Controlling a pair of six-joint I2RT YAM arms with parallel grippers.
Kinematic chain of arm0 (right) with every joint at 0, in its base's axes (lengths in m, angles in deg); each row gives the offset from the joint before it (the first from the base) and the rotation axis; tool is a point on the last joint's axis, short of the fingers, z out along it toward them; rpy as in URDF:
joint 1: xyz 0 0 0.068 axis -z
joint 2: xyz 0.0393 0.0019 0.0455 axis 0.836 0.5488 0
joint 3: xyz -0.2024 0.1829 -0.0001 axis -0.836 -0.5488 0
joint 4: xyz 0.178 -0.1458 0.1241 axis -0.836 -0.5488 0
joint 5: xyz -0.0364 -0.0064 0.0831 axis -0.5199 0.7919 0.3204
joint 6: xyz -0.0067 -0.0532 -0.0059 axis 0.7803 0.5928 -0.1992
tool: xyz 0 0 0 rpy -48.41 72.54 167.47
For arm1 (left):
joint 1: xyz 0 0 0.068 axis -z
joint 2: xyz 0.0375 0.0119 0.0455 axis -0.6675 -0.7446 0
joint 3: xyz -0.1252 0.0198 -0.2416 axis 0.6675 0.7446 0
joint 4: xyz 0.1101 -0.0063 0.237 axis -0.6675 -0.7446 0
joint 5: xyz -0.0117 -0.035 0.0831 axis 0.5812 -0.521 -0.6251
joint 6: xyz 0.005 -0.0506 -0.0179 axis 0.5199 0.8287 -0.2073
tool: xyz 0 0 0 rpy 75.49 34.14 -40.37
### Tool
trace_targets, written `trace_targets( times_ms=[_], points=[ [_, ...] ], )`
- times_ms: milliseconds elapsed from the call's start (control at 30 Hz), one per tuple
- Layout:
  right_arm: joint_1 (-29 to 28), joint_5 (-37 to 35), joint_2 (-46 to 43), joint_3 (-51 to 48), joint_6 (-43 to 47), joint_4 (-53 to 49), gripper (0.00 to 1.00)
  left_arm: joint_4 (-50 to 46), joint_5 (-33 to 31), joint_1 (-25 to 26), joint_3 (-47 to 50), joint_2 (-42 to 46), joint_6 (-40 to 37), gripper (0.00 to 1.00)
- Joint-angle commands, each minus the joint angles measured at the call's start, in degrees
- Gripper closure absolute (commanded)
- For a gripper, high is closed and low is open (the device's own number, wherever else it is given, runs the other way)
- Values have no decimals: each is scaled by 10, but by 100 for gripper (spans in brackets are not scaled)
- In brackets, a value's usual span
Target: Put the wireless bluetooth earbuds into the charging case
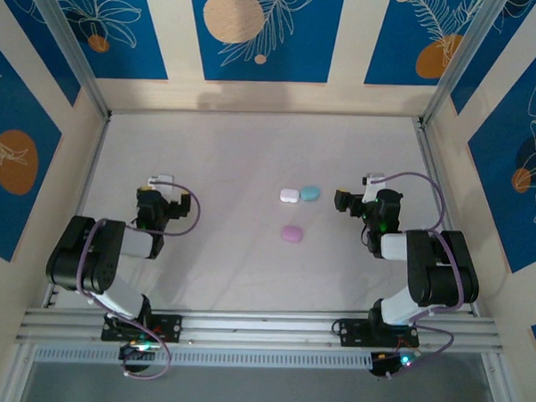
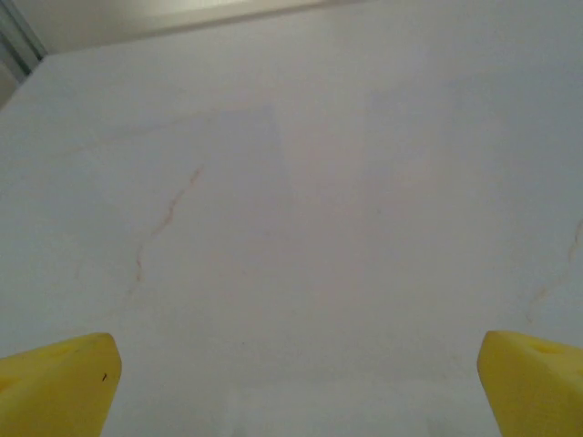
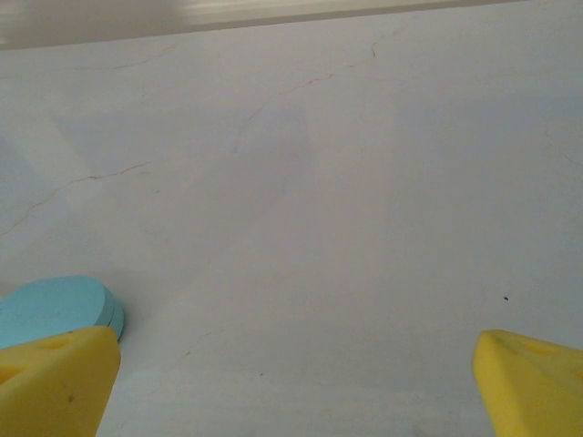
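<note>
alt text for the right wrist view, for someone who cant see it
The open right claw hangs over a white table, its two yellow fingertips in the bottom corners of the picture. A flat light teal case lies on the table at lower left, partly hidden behind one fingertip.

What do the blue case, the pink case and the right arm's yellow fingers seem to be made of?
Blue case: probably smooth plastic, satin finish; even colour, rounded edge, a seam along its side. Pink case: likely the same plastic, but too small to judge the finish. Yellow fingers: apparently matte plastic, slightly grainy surface, no shine.
</note>
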Motion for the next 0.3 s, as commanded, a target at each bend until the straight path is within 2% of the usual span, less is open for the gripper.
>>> trace_targets(
  times_ms=[0, 267],
  points=[
    [3, 0, -2, 8, -3, 6, 1, 31, -11, -6, -6, 2, 15, 0],
    [3, 1, -2, 9, -3, 6, 1, 29, -10, -6, -6, 3, 15, 0]
  ],
)
